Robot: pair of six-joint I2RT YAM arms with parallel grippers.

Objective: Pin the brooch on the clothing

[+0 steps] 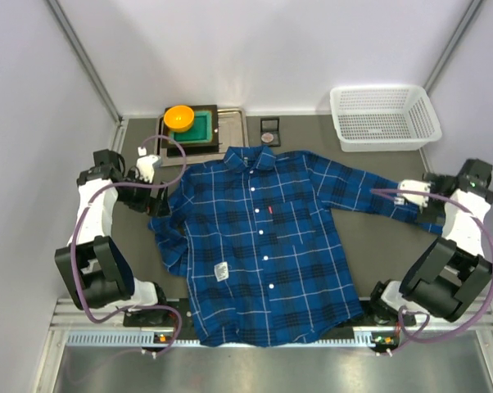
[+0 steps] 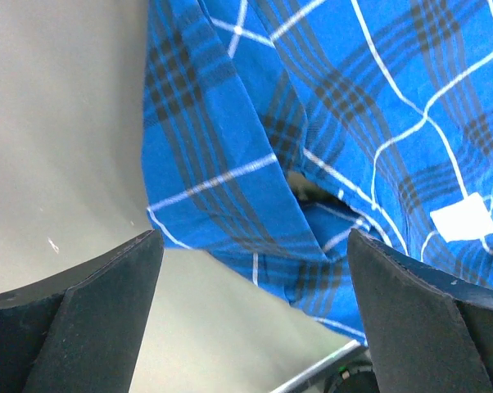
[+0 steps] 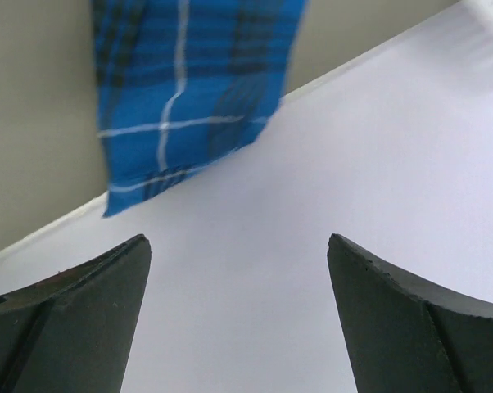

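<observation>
Brooch, top view: small round disc in a dark square case at the far side of the counter, just beyond the collar of the clothing and not on the fabric. Clothing lies flat, front up, with the collar far and the hem near. Its long axis runs near to far, with the sleeves out to either side. Left pincer is at the sleeve on the left; right pincer is at the cuff end of the opposite sleeve. Both are well apart from the brooch, which lies farther back and toward the middle from each. Left pincer is judged the nearer of the two. The disc, being round, offers no long axis to line up with. Orange dish sits on a tray further left along the far edge; white basket stands at the far right.

Left wrist view: fingers are spread wide with nothing between them. Folded sleeve cloth lies below and ahead. Brooch is not in sight.

Right wrist view: fingers are likewise apart and empty. A cuff corner shows ahead at upper left, with pale wall beyond. Brooch is not in sight.
</observation>
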